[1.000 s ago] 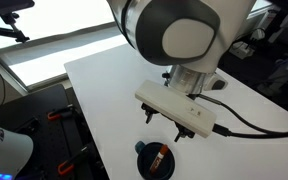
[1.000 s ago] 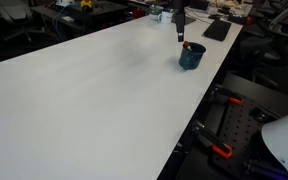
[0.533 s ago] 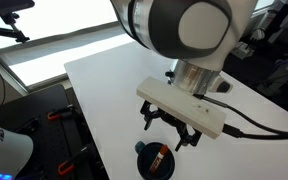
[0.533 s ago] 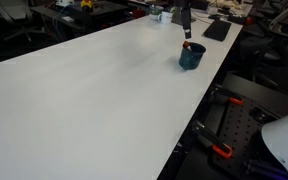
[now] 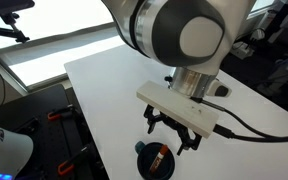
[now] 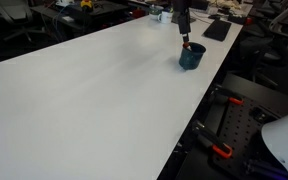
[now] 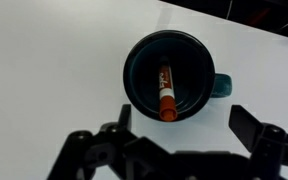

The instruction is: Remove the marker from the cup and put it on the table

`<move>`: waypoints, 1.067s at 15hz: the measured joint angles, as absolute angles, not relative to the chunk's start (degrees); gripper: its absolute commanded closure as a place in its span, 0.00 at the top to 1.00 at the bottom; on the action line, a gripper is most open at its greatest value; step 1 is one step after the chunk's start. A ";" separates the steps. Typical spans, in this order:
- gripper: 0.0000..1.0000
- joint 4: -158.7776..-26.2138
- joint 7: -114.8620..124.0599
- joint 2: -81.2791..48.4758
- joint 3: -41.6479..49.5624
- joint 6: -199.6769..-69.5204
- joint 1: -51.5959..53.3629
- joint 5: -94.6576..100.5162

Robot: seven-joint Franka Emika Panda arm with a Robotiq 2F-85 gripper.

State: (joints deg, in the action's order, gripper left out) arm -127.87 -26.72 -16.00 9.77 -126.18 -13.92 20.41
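Observation:
The dark blue cup (image 7: 172, 75) stands on the white table (image 7: 44, 60) with the red-orange marker (image 7: 166, 92) leaning inside it. The cup also shows in both exterior views (image 5: 156, 160) (image 6: 191, 56), near the table's side edge, with the marker's tip showing in it (image 5: 157, 156). My gripper (image 7: 184, 125) is open and empty, straight above the cup with a finger on each side of it. In an exterior view the gripper (image 5: 170, 134) hangs just above the cup.
The cup sits close to the table's edge (image 5: 94, 130). Black frames with orange clamps (image 6: 224, 150) stand beside the table. A keyboard (image 6: 217, 30) and other clutter lie at the far end. A black cable (image 5: 254, 125) trails from the wrist.
The gripper has shifted slightly over the cup. The cup and marker have not moved.

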 measured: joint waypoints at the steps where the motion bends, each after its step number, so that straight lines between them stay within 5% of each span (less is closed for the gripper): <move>1: 1.00 -127.83 -26.44 -16.33 9.77 -126.56 -13.92 20.41; 10: 0.98 -127.69 -26.46 -17.64 9.77 -126.75 -14.06 20.39; 11: 0.80 -127.69 -26.50 -17.88 9.77 -126.79 -14.10 20.34; 13: 0.74 -127.69 -26.54 -18.32 9.77 -127.03 -14.27 20.29; 14: 0.60 -127.69 -26.55 -18.57 9.77 -127.22 -14.44 20.27; 15: 0.61 -127.69 -26.56 -18.82 9.77 -127.47 -14.66 20.22; 16: 0.49 -127.69 -26.56 -19.07 9.79 -127.75 -14.92 20.06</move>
